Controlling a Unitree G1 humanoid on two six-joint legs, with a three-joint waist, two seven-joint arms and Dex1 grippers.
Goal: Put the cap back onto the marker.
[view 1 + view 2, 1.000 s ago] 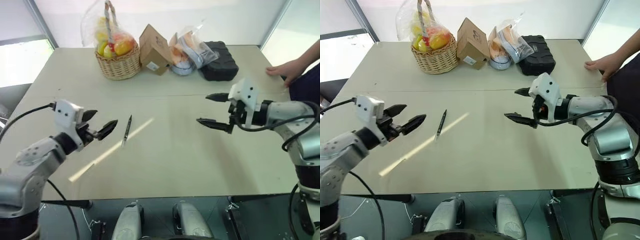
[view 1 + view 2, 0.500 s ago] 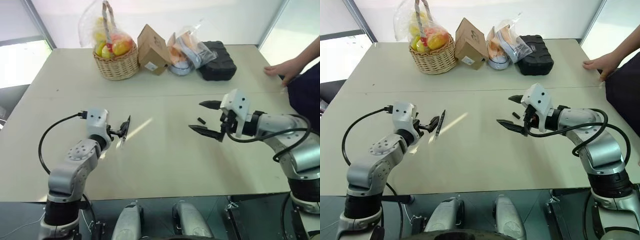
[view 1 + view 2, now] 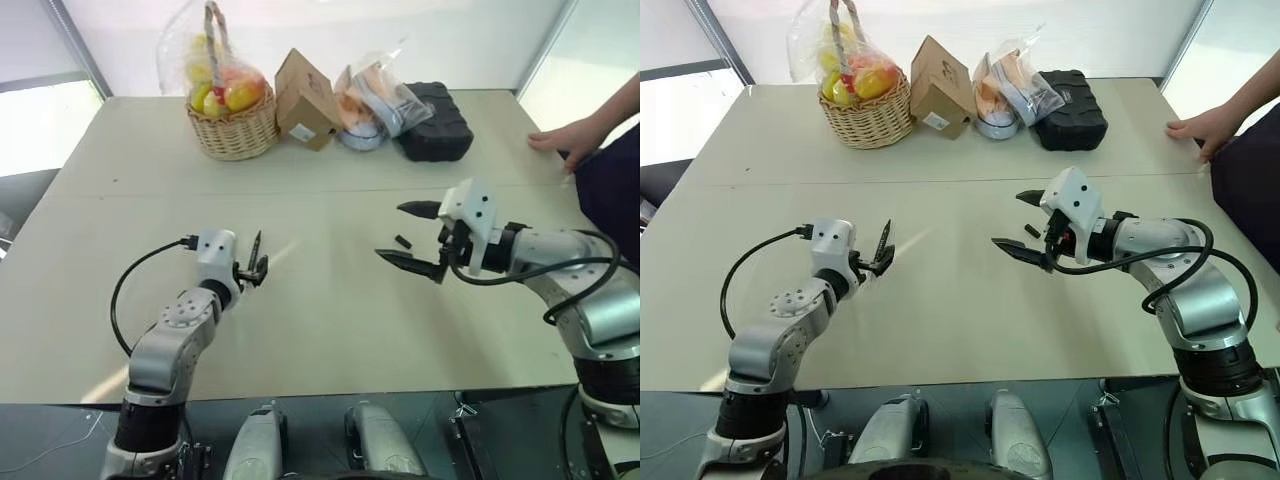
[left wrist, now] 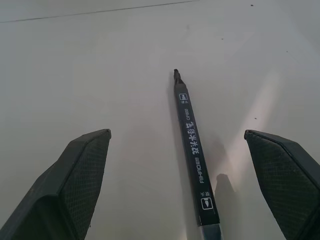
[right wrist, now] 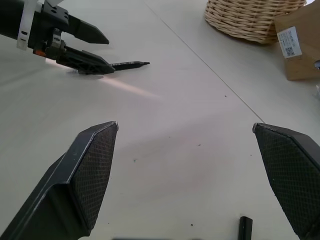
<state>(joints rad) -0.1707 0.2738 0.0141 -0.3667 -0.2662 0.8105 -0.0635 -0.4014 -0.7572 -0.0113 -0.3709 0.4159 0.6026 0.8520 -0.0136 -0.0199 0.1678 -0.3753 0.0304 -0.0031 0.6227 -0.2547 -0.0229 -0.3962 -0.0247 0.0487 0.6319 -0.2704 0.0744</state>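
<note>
The marker [image 4: 192, 150] is a slim dark pen lying flat on the pale table [image 3: 320, 330], left of centre, with its bare tapered tip pointing away from me. My left gripper [image 4: 176, 133] is open and low over the table, one finger on each side of the marker's near half, not touching it. The cap [image 3: 402, 241], a tiny black cylinder, lies on the table right of centre. My right gripper [image 3: 391, 232] hovers open above it, with the cap [image 5: 244, 227] down near its fingers. The right wrist view also catches my left gripper [image 5: 85, 50] at the marker [image 5: 131, 64].
Along the table's far edge stand a wicker basket of fruit [image 3: 235, 125], a cardboard box [image 3: 307, 100], plastic bags of food [image 3: 372, 105] and a black case [image 3: 437, 122]. A person's hand [image 3: 565, 140] rests on the far right of the table.
My left arm has swung in and down to the marker, so its open fingers now straddle it. The right gripper has stayed put over the cap.
</note>
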